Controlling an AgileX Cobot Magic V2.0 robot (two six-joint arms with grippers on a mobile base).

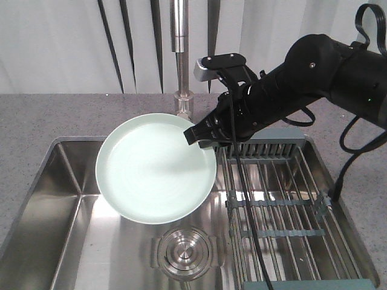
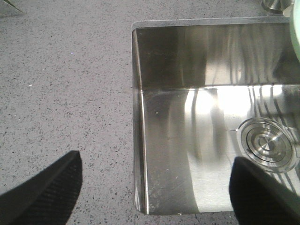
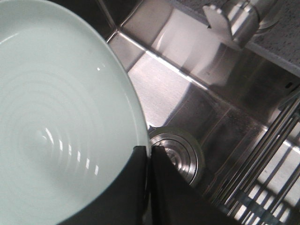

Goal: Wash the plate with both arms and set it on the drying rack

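Note:
The pale mint-green plate (image 1: pixel 154 168) hangs tilted over the steel sink (image 1: pixel 66 181), just below the tap (image 1: pixel 181 36). My right gripper (image 1: pixel 195 134) is shut on the plate's right rim, and the black arm (image 1: pixel 314 78) reaches in from the right. In the right wrist view the plate (image 3: pixel 56 122) fills the left side and my right gripper (image 3: pixel 148 151) pinches its edge. The drying rack (image 1: pixel 284 205) lies across the sink's right half. My left gripper (image 2: pixel 154 187) stands open over the sink's left corner (image 2: pixel 140 154), with nothing between its fingers. A sliver of the plate (image 2: pixel 296 28) shows at the right edge there.
The round steel drain (image 1: pixel 184 252) sits in the basin floor below the plate. Speckled grey countertop (image 1: pixel 36 115) surrounds the sink. The tap base (image 1: pixel 183 104) stands behind the plate, and a grey curtain hangs at the back.

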